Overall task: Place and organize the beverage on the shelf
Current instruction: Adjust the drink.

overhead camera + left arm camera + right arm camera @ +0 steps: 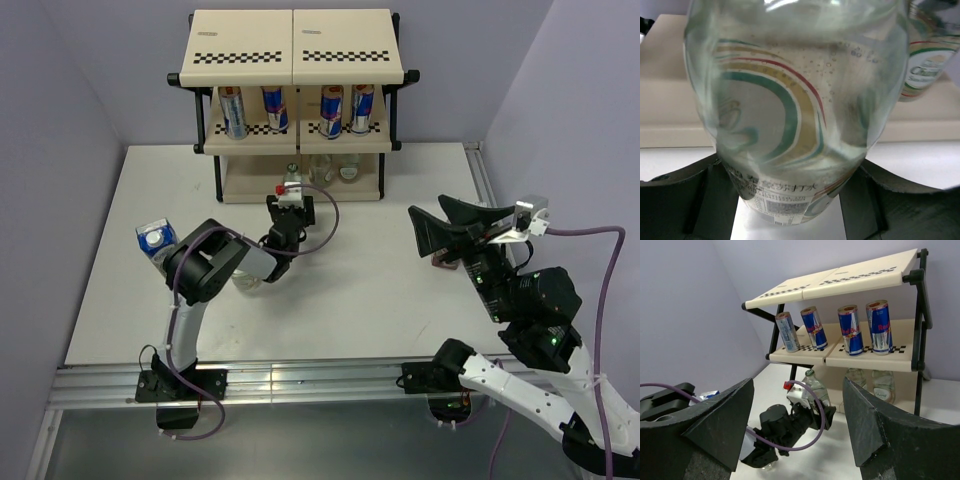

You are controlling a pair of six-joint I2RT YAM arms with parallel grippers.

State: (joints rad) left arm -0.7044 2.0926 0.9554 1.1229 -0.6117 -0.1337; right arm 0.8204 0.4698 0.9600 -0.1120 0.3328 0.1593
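Observation:
A clear green-capped bottle (292, 182) leans slightly just in front of the shelf's (292, 35) bottom tier, with my left gripper (290, 212) shut on its lower body. In the left wrist view the bottle (795, 110) fills the frame and the dark fingers (680, 200) press its sides. Two more bottles (883, 385) stand on the bottom tier, right of centre. Several silver-blue-red cans (233, 110) line the middle tier. A carton (155, 240) with a blue-and-white top stands left of the left arm. My right gripper (430, 208) hangs open and empty, raised at the right and facing the shelf.
The shelf's top tier is bare. Something clear (248, 286) lies on the table under the left arm's forearm. A purple cable (325, 215) loops beside the left wrist. Metal rails (300, 380) run along the table's near edge, and walls close in on both sides.

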